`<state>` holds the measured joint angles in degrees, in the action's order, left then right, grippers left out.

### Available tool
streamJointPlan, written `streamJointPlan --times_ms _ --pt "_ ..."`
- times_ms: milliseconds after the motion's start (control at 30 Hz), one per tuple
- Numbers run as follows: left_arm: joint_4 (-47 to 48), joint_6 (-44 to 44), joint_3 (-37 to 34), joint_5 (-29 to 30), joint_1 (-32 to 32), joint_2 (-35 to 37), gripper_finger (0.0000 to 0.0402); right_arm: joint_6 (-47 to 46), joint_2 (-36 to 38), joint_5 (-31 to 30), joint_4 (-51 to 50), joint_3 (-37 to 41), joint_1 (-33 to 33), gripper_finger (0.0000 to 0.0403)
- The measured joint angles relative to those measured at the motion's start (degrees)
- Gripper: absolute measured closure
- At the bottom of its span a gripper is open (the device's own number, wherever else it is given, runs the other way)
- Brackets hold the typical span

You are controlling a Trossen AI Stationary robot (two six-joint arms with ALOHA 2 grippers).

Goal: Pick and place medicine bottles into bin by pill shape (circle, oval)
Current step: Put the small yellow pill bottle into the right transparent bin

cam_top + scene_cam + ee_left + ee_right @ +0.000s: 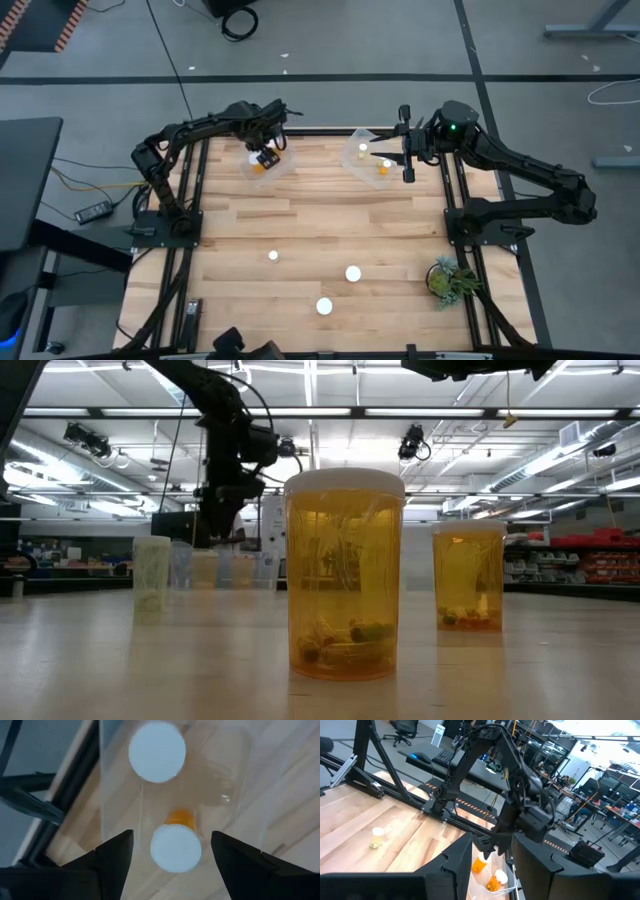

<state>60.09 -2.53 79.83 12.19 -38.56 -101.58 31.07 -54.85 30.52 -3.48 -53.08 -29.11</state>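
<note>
Table (320, 225): light wooden top with a dark frame; both arms reach over its far edge.
Left arm: bent over the far left corner; the left gripper (264, 157) hangs over the left bin (283, 168), fingers (115, 857) spread wide and holding nothing.
Right arm: stretched toward the far right corner; the right gripper (403, 150) sits beside the right bin (352, 157), fingers parted and holding nothing.
Plant (449, 280): green, near the table's right edge.
Left bin contents: two white-capped bottles (175, 847), one directly below the spread fingers.
Right bin contents: two bottles (384, 166).
Loose medicine bottles (353, 272): three stand apart on the near half of the table; in the low view the closest (344, 575) shows pills at its bottom.
</note>
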Motion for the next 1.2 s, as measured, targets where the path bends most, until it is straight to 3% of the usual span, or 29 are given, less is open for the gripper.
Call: streamJointPlan --times_ms 133,367,767,1200 --pt "5.02 1.72 4.76 -1.10 2.21 0.00 0.0111 0.00 0.00 0.00 -0.14 0.00 0.01 0.0256" --pt "6.76 6.80 8.18 -10.50 11.66 0.00 0.0110 0.03 0.00 0.00 -0.21 0.02 -0.01 0.0256" --pt "7.82 20.00 8.18 -12.69 30.53 0.00 0.0111 0.07 0.00 0.00 -0.49 0.02 0.01 0.0256" --pt "6.76 30.47 3.66 -12.05 40.35 0.00 0.0111 -0.02 0.00 0.00 -0.47 0.01 0.00 0.0256"
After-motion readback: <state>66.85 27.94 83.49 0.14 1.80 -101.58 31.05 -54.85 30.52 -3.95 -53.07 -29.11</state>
